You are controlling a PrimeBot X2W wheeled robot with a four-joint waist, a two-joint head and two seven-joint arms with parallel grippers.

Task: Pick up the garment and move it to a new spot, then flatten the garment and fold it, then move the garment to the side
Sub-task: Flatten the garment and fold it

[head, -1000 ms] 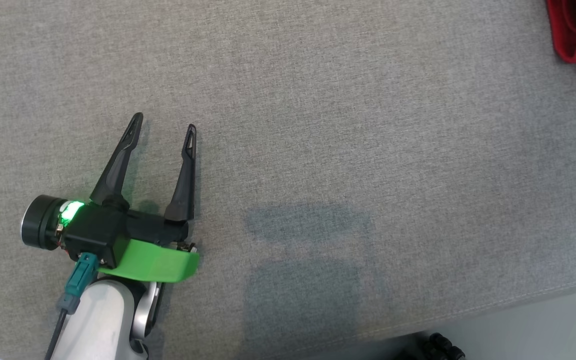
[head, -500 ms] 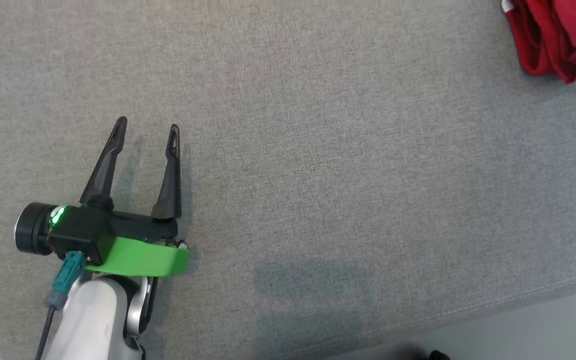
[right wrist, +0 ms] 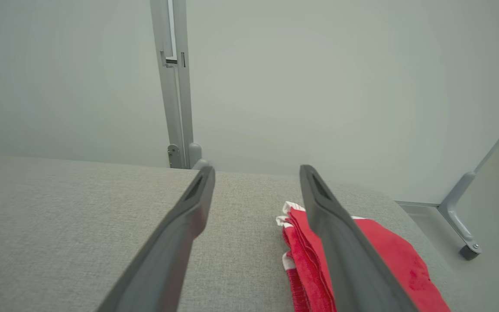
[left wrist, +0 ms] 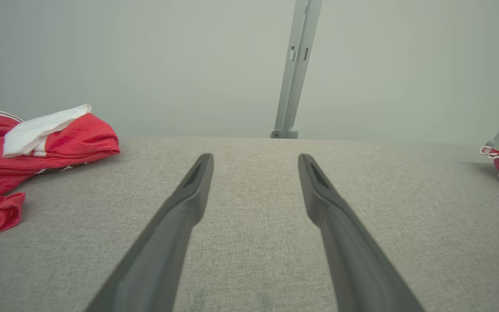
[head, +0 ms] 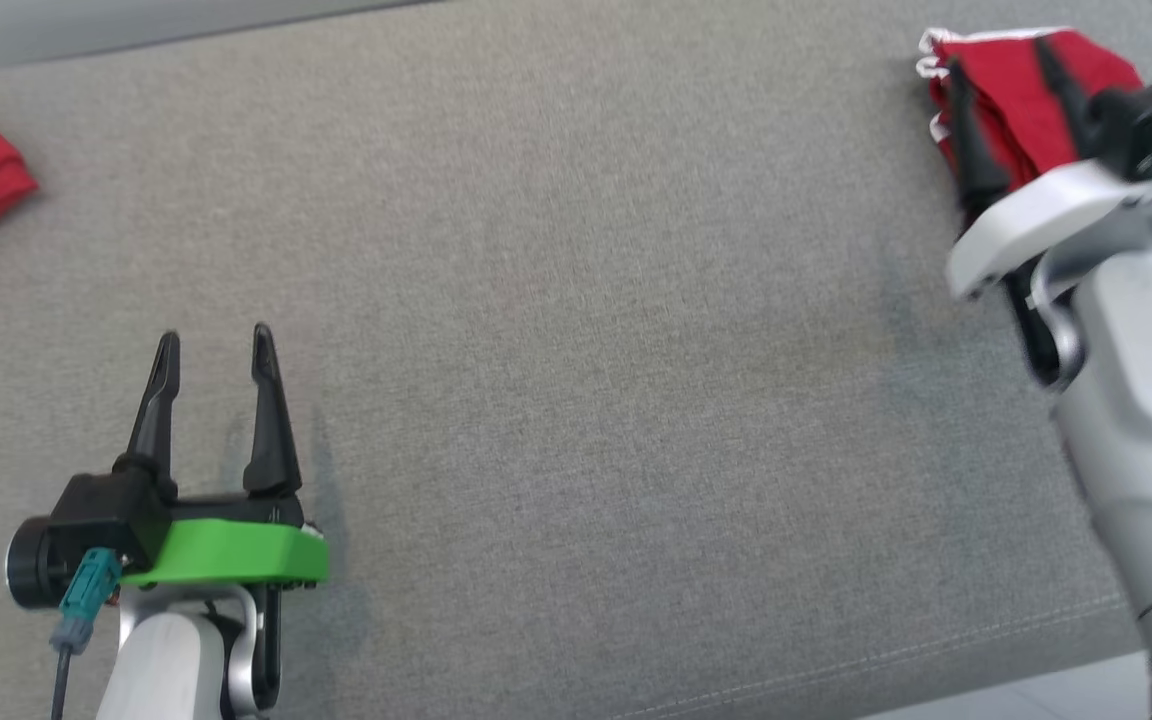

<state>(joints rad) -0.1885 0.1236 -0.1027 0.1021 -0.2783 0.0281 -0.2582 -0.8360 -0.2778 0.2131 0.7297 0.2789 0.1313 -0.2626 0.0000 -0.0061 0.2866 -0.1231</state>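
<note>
Right gripper (head: pixel 998 62) is spread wide with nothing in it, hovering over the folded red garment with white trim (head: pixel 1014 110) at the far right corner of the grey fabric tabletop (head: pixel 586 350), so it's way closer than the open, empty left gripper (head: pixel 214 340) near left.

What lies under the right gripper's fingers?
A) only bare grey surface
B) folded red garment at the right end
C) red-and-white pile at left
B: the right gripper, fingers apart, hangs over the folded red garment.
</note>
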